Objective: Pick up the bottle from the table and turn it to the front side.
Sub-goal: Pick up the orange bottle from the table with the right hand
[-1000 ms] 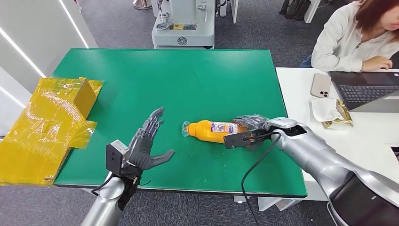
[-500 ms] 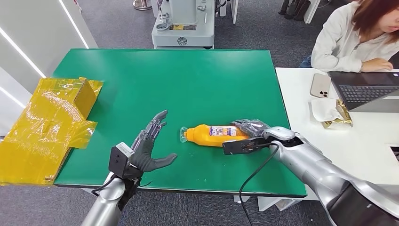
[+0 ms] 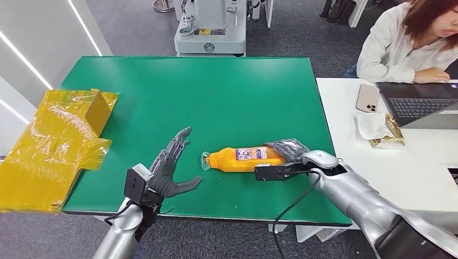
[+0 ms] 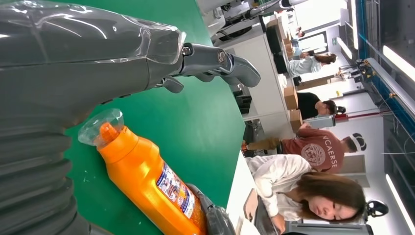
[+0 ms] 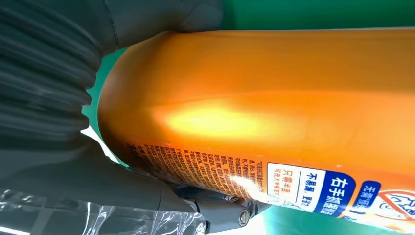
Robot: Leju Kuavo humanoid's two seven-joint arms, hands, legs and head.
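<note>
An orange bottle [image 3: 238, 158] with a clear cap and a printed label lies lengthwise over the green table [image 3: 205, 91], cap pointing toward my left hand. My right hand [image 3: 289, 152] grips its base end, fingers wrapped over the far side. The right wrist view shows the orange bottle body [image 5: 274, 107] and its label text close up inside the grasp. My left hand [image 3: 168, 167] is held open near the table's front edge, palm facing the bottle, a short gap from the cap. In the left wrist view the bottle [image 4: 147, 181] lies just beyond the left hand's fingers [image 4: 220, 66].
A yellow wrapped box [image 3: 54, 143] sits at the table's left edge. A white side table [image 3: 421, 162] on the right holds a phone [image 3: 368, 98], a laptop [image 3: 421, 105] and a snack packet [image 3: 386, 129]. A person [image 3: 405, 43] sits there. A grey machine base [image 3: 210, 29] stands behind the table.
My right hand has closed on the bottle, which has shifted slightly leftward and toward the front edge, bringing its cap closer to my left hand. The left hand has hardly moved.
</note>
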